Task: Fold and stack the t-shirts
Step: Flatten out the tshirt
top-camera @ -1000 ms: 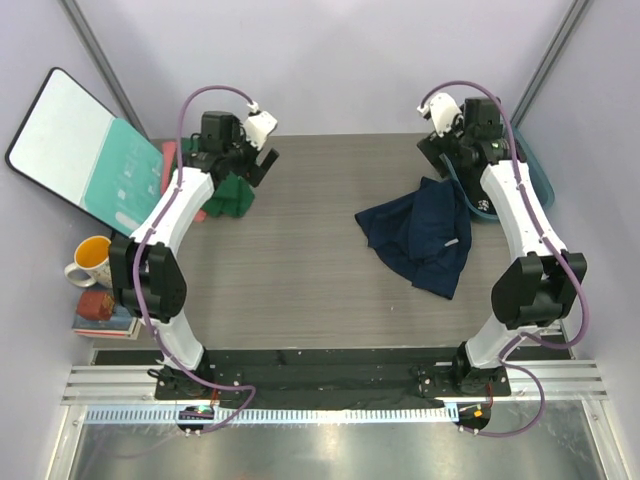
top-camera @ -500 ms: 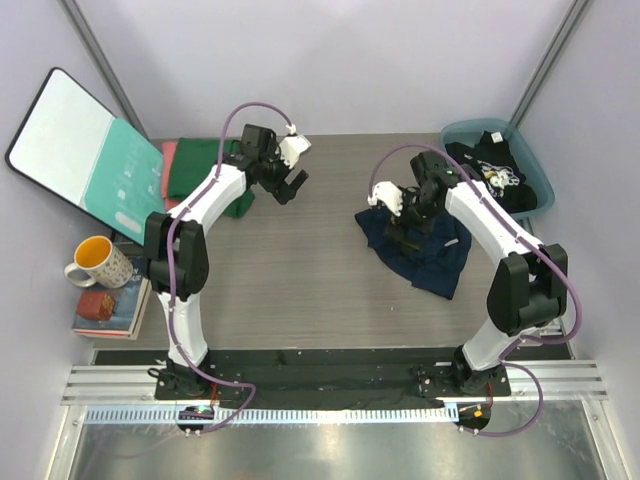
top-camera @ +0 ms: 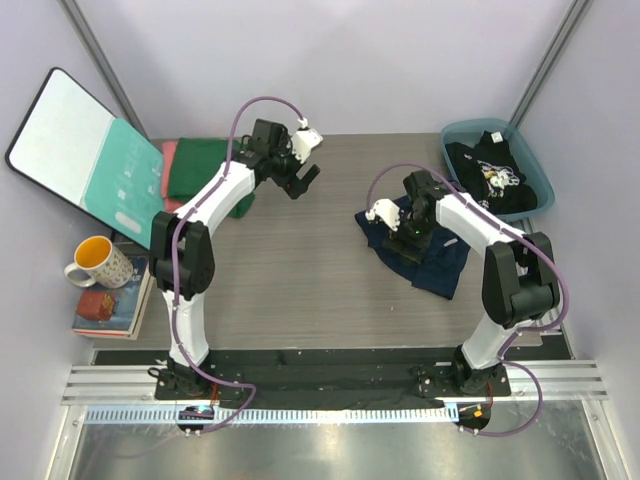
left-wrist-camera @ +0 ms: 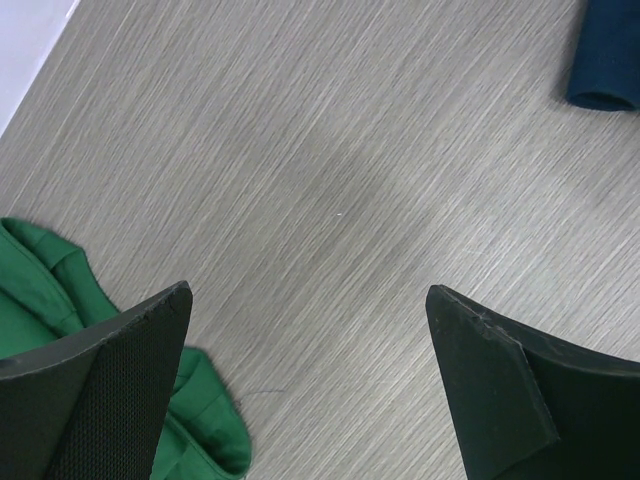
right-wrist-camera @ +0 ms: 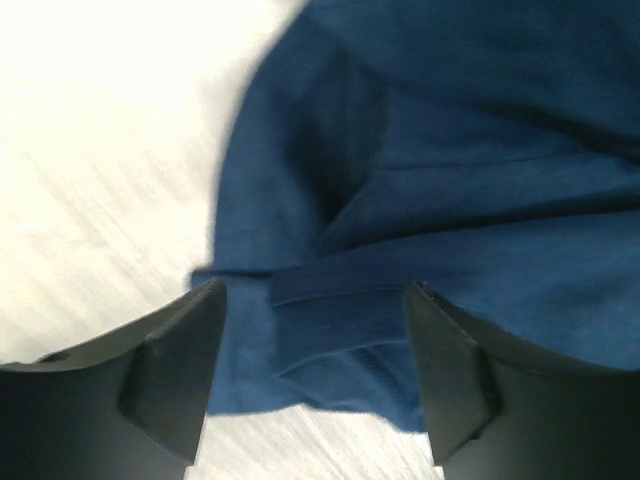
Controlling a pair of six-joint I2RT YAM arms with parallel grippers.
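The navy blue t-shirt (top-camera: 445,262) lies crumpled right of the table's middle. My right gripper (top-camera: 405,236) hangs open just over its left part. In the right wrist view the navy cloth (right-wrist-camera: 450,150) covers the middle and right of the frame and the shirt's edge lies between the open fingers of that gripper (right-wrist-camera: 312,292). The dark green t-shirt (top-camera: 198,167) lies folded at the back left on the salmon-pink one (top-camera: 168,160). My left gripper (top-camera: 299,184) is open and empty over bare table, right of the green shirt (left-wrist-camera: 35,305). The black printed t-shirt (top-camera: 495,178) lies in the bin.
A teal bin (top-camera: 462,131) stands at the back right corner. A teal-and-white board (top-camera: 70,145) leans at the left. A yellow mug (top-camera: 90,262) and books (top-camera: 103,312) sit off the table's left edge. Bare wood table (left-wrist-camera: 330,150) lies between the shirts.
My left gripper has swung right, away from the green shirt, out over the table. My right gripper has come from the bin down onto the navy shirt's left part.
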